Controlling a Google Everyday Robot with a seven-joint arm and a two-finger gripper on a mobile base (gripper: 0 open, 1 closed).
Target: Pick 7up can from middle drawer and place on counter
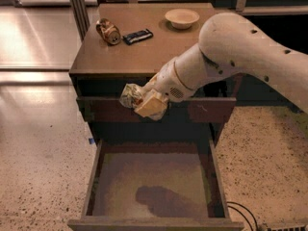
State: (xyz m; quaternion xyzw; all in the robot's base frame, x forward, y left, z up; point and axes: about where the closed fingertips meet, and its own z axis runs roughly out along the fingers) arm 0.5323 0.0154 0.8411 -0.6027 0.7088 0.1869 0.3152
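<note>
At the six o'clock edge of the view, the middle drawer [91, 179] stands pulled wide open, its flat grey-brown floor bare except for a dark shadow [161, 201] lying toward five o'clock. A black cable [240, 211] curls on the speckled floor [43, 177] just off the drawer's front corner at four o'clock. Above the drawer's back edge, in front of the dark-brown drawer front [211, 110] with its pale scratches, the gripper [140, 101] hangs in the air near the middle of the view, its jaws clamped on the 7up can [130, 95]. The crumpled pale can sticks out of the gripper toward nine o'clock, clear of the drawer floor and about level with the counter [149, 57] top. The white arm [240, 52] runs from the gripper toward two o'clock, crossing over the counter's near corner on that side. Farther back, on the counter, a brownish-gold can [108, 31] lies on its side at eleven o'clock, with a flat black object [138, 36] just beside it toward three o'clock. Farthest off, a shallow pale bowl [182, 18] sits near the counter's rear edge at twelve o'clock, well apart from the other two things.
</note>
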